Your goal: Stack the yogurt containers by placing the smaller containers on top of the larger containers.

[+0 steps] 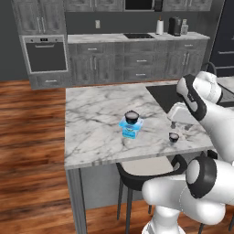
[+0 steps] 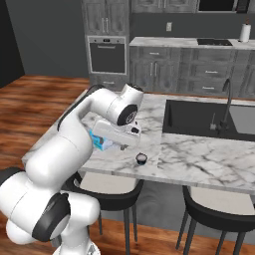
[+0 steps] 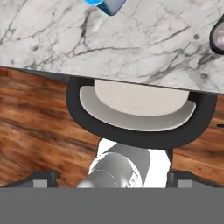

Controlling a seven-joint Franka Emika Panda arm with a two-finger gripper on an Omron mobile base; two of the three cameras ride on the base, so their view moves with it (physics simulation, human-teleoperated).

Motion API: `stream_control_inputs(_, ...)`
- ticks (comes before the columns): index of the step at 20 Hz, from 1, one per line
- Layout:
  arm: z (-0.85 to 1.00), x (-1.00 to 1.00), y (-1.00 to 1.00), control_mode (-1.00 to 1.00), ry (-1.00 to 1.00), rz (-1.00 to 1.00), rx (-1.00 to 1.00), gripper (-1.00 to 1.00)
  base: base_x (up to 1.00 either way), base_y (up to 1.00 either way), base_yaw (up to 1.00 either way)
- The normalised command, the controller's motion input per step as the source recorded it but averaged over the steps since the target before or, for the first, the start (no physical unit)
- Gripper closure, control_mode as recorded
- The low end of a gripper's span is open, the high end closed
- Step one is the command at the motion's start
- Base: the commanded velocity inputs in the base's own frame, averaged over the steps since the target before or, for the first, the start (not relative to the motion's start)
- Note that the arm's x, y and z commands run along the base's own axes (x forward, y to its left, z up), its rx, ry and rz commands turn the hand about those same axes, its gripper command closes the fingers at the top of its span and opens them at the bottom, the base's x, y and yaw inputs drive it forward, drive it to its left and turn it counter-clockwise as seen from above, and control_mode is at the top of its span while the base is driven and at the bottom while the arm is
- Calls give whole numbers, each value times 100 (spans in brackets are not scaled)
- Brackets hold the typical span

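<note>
On the marble island, a wider dark cup sits atop the light-blue tub. The tiny cup stands right of the tub. Above the tiny cup, the gripper hangs with fingers apart.

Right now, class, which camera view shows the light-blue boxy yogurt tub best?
The left base view: the light-blue boxy yogurt tub stands in full sight on the marble counter, a dark round cup on top. In the right base view the arm hides most of the tub. The hand view catches just a corner at its top edge.
</note>
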Motion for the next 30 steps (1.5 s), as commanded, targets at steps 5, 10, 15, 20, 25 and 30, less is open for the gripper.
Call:
stream_control_inputs(5,-18,0,-37,-100,0,4,-10,-100,0,0,0)
stream_control_inputs(10,-8,0,-28,-100,-2,12,-4,-100,0,0,0)
stream_control_inputs(15,-1,0,-15,-100,-3,15,0,-100,0,0,0)
stream_control_inputs(20,-9,1,-3,-100,0,13,0,-100,0,0,0)
stream_control_inputs(25,-15,2,0,-100,-6,8,0,-100,0,0,0)
stream_control_inputs(30,-8,1,0,-100,-28,0,0,-100,0,0,0)
